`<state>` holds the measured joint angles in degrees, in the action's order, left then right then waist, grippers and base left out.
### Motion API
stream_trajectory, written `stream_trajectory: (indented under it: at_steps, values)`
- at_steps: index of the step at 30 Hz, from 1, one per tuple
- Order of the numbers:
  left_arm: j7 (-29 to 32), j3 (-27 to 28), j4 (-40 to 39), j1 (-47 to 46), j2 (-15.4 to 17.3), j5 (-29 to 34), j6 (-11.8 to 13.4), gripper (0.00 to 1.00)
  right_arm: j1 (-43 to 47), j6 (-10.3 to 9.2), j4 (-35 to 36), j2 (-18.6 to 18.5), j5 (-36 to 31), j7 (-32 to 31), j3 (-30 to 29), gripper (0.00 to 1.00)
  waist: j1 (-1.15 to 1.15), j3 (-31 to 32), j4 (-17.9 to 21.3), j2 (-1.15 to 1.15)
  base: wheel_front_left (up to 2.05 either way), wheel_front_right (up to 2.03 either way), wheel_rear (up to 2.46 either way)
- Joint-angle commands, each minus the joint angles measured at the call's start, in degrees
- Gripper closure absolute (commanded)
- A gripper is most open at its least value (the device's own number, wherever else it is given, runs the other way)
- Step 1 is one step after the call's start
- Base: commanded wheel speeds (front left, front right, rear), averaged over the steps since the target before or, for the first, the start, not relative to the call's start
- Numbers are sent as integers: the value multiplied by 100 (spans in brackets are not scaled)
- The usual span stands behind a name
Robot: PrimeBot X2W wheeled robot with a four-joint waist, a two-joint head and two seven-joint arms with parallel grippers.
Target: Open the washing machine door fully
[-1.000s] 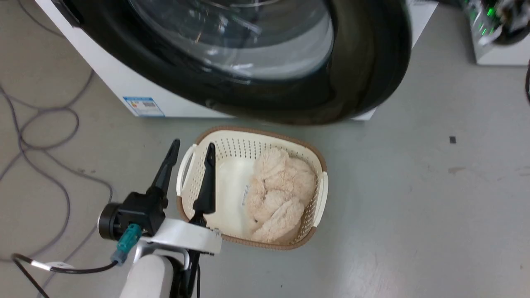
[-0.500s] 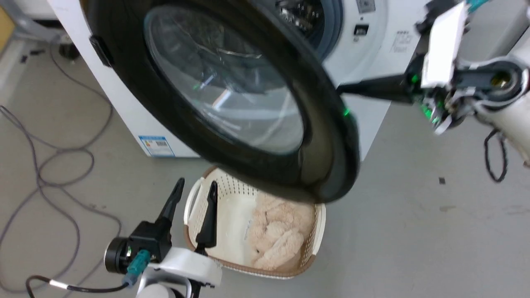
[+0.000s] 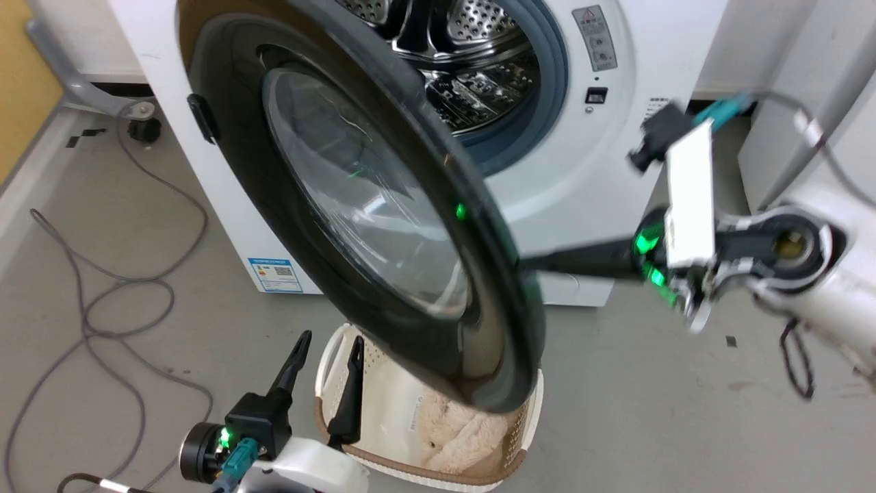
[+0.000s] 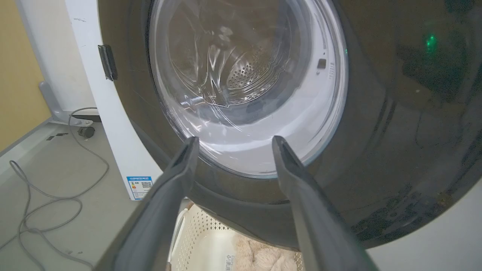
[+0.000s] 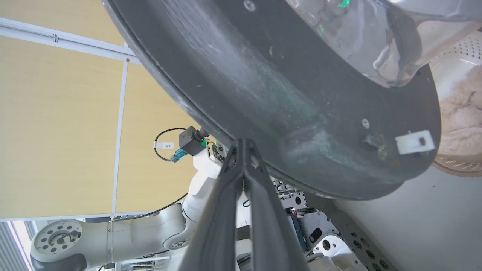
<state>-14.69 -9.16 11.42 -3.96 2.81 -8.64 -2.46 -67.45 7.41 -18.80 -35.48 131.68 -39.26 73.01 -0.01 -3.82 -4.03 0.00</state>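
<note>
The washing machine door [image 3: 356, 205], glossy black with a bulging glass window, stands swung out from the white washing machine [image 3: 568, 185], so the steel drum [image 3: 472, 55] is exposed. My right gripper [image 3: 530, 260] is shut. Its fingers reach in from the right and press their tips against the inner side of the door's free edge. The right wrist view has these tips [image 5: 243, 141] on the door's dark inner face [image 5: 301, 94]. My left gripper [image 3: 330, 339] hangs open and empty low at the left, below the door, pointing at the window [image 4: 248, 82].
A cream laundry basket [image 3: 530, 411] with a beige plush cloth [image 3: 445, 438] sits on the floor under the door's lower edge. Grey cables [image 3: 102, 301] loop on the floor at the left. A white cabinet [image 3: 787, 103] stands right of the machine.
The head view has tilted up, bringing the drum and my right arm into the picture. The door now looks more edge-on, with the shut right gripper still behind its free edge.
</note>
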Motion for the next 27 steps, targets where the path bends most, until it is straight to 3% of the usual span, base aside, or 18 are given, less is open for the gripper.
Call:
stream_trajectory:
  at_steps: [1,12,15,18,19,21,22,27]
  values:
    - [-30,-9,22,85,7,53,-2,0,201,8,103,17,4,12,31,100,1,37,-37,0,0,0,0]
    - [-30,-62,136,180,7,88,-26,0,805,8,689,430,-71,257,34,100,1,188,-260,0,0,0,0]
    - [-30,-75,166,201,7,70,-9,0,908,8,814,463,-20,592,34,100,1,234,-257,0,0,0,0]
    - [-30,-63,169,240,7,56,22,0,1132,8,866,480,-63,1348,-117,100,1,278,-206,0,0,0,0]
    - [-30,-63,168,252,7,53,26,0,1241,8,866,480,-156,1635,-167,80,1,292,-194,0,0,0,0]
    - [-30,-51,170,274,7,47,36,0,1560,8,874,521,-243,2244,-343,18,1,314,-151,0,0,0,0]
    - [-30,-49,173,282,7,44,37,0,1741,8,895,528,-293,2563,-471,0,1,325,-139,0,0,0,0]
    - [-30,-23,182,309,7,30,47,0,2833,8,1216,501,-510,3973,-1331,0,1,369,-67,0,0,0,0]
